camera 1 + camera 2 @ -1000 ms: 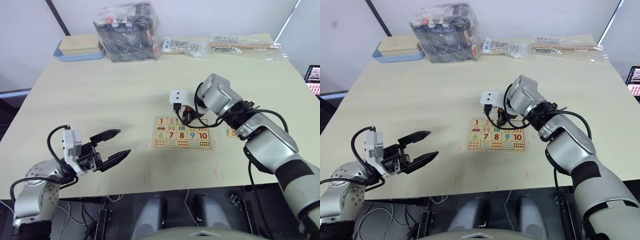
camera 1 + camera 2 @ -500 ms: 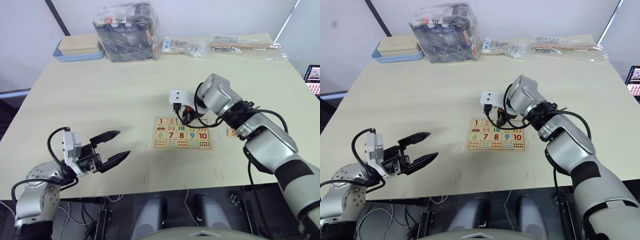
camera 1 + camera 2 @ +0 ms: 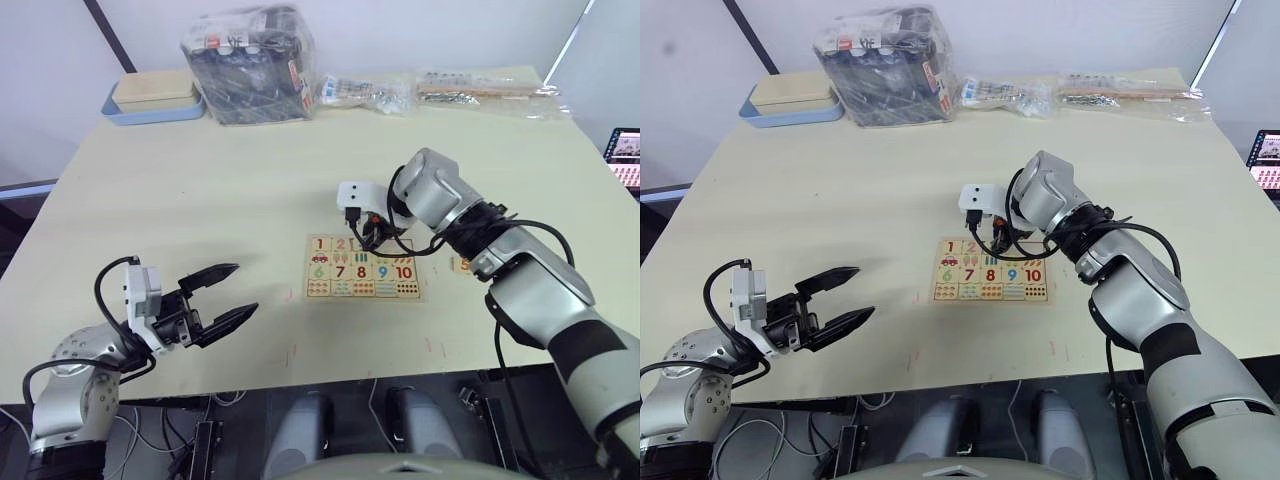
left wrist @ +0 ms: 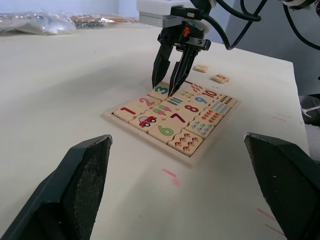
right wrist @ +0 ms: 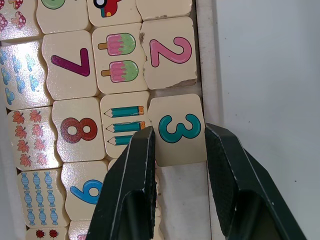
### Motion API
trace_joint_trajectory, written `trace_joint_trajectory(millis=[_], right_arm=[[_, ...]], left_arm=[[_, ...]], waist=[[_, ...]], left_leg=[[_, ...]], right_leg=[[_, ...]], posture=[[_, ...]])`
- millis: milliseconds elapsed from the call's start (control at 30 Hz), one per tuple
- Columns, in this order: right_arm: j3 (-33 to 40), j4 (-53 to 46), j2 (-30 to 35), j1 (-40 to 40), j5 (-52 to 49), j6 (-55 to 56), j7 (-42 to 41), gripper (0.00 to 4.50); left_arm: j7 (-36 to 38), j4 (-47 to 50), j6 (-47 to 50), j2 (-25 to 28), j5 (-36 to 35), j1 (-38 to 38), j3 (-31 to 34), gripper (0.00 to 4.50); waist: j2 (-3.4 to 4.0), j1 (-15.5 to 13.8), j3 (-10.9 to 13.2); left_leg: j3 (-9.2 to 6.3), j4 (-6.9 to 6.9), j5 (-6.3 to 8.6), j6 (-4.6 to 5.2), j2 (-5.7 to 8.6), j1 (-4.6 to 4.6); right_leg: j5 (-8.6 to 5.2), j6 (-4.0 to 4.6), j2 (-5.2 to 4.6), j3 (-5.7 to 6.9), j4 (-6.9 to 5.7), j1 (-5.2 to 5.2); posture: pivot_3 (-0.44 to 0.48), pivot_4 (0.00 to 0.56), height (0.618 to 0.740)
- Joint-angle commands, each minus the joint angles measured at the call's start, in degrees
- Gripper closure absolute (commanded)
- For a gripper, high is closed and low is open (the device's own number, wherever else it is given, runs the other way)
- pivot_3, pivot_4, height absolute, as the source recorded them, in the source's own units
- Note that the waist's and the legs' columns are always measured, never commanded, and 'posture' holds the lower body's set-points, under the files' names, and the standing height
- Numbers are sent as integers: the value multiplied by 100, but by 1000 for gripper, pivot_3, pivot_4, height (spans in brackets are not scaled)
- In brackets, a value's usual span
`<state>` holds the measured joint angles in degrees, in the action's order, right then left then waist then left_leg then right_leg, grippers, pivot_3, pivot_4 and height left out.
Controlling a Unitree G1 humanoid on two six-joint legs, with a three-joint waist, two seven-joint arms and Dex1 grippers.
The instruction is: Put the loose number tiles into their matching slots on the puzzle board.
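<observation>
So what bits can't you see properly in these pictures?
- The slots beyond the 3 tile: in the right wrist view the right hand and its fingers cover them.
- The digit on the farther of the two loose tiles on the table: too small in the left wrist view.
- The board's top row past 2: hidden by the right arm in the eye views.

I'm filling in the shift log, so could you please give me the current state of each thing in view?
3 tile: between the right gripper's fingers, at its top-row slot.
Right gripper: shut on the 3 tile.
Left gripper: open, empty.
Puzzle board: flat on the table; 1 and 2 seated.
Two loose tiles: on the table beside the board.
</observation>
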<state>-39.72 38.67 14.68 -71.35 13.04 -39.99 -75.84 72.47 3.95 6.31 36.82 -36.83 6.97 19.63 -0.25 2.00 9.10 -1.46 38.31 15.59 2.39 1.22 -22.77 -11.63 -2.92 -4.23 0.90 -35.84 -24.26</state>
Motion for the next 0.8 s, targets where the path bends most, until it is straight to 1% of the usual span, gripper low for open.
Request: trace_joint_trajectory(millis=[33, 633, 667, 733, 767, 800], right_arm=[[105, -114, -4, 5, 9, 7, -43, 3629], [106, -142, -33, 16, -7, -11, -61, 3629], [108, -140, -36, 16, -8, -10, -61, 2593], [110, -148, -36, 19, -10, -9, -68, 1788], [112, -146, -40, 18, -9, -8, -69, 1192], [109, -160, -37, 22, -8, -10, -78, 884]], left_arm=[[26, 81, -104, 3, -5, -9, -1, 0], [12, 142, -72, -14, 7, 0, -2, 0], [8, 145, -69, -15, 7, -2, -4, 0], [0, 154, -64, -16, 8, -1, -7, 0], [-1, 152, -62, -15, 7, -4, -7, 0], [-7, 157, -59, -17, 6, -4, -8, 0]], waist=[[0, 3, 0], [0, 14, 0], [0, 16, 0], [0, 18, 0], [0, 19, 0], [0, 20, 0]], left_leg=[[0, 0, 0, 0, 0, 0], [-1, 0, 0, 0, 0, 0], [-1, -1, 0, 0, 0, 0], [-1, -1, 0, 0, 0, 0], [-1, -1, 0, 0, 0, 0], [-1, -1, 0, 0, 0, 0]], right_leg=[[0, 0, 0, 0, 0, 0], [0, 0, -7, -1, 0, 0], [0, 0, -15, -1, 0, 0], [0, 0, -28, 1, 0, 0], [0, 0, -28, 1, 0, 0], [0, 0, -28, 2, 0, 0]], posture=[[0, 150, 740], [0, 150, 740], [0, 150, 740], [0, 150, 740], [0, 150, 740], [0, 150, 740]])
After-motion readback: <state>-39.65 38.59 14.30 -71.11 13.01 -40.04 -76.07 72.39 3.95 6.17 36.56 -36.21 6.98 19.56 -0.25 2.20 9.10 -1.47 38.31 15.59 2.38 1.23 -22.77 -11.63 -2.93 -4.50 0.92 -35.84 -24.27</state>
